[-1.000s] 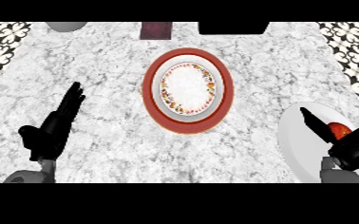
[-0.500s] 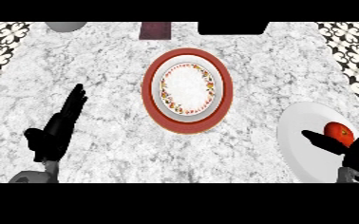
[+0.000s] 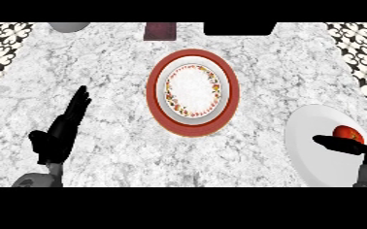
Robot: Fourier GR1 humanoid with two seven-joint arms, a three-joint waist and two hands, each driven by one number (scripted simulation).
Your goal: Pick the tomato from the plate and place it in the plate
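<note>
On white plate (image 3: 309, 145): round tomato (image 3: 348, 134).

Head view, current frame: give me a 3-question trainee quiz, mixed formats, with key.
1. True or false: the tomato lies on the red-rimmed plate in the middle of the counter.
2. Multiple choice: the right hand is
A. resting open at the view's left
B. at the white plate, right by the tomato
C. over the red-rimmed plate
3. Fill in: the left hand shows at the view's lower ____, fingers straight, holding nothing.

Key:
1. False; it lies on the white plate at the right edge.
2. B
3. left
</note>
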